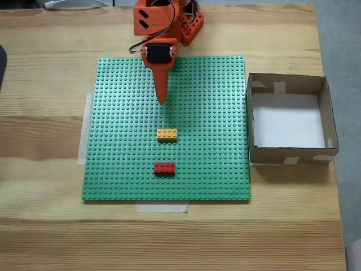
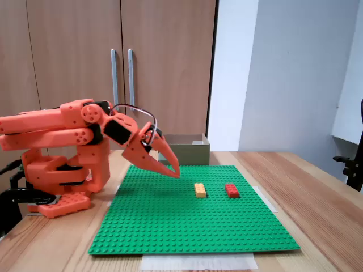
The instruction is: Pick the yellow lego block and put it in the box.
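My jaws hang above the green studded baseplate, tips pointing down and forward, holding nothing. In both fixed views the two orange fingers come together into one narrow point, so they look closed or very nearly so. From the side they sit low over the plate's far half without touching it.

The yellow lego block lies flat on the baseplate, just ahead of my tips and apart from them, its long side running across the plate in the fixed view from above. In the side view the same block sits to the right of my tips. A red lego brick of like size rests on the plate beyond the yellow one, farther from me, the two near each other but not touching; from the side it lies to the right of the yellow block.

The box, shallow brown cardboard with a white bottom and pale tape on its walls, stands on the wooden surface just beside the plate's right edge seen from above. Seen from the side, it sits behind the plate, past my jaws.

My orange base stands on the surface at the plate's edge.
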You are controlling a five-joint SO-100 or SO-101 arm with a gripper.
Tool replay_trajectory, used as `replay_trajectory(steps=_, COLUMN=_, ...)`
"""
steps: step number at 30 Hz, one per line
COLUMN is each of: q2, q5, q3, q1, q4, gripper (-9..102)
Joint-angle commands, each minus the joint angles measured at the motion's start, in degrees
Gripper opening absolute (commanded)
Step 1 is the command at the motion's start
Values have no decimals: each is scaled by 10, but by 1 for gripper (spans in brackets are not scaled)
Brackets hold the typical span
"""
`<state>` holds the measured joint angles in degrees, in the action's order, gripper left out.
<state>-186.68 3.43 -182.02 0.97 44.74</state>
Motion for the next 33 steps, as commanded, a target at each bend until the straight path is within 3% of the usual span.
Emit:
replay_trajectory(steps=1, q2=-4, q5=-4, q3=-5, q1=4, q4=2, gripper=-1)
replay_trajectory(steps=18, q2=11, q5=-16, q3=-1, q1=8, q4=-5, gripper=-1)
replay_trajectory(steps=26, q2=129, q5=-54, q3=73, q1=4, q4=-10, gripper=-1)
replay_trajectory(steps=33, q2=279, q5=-11, q3=241, q1=-13, q4=97, gripper=0)
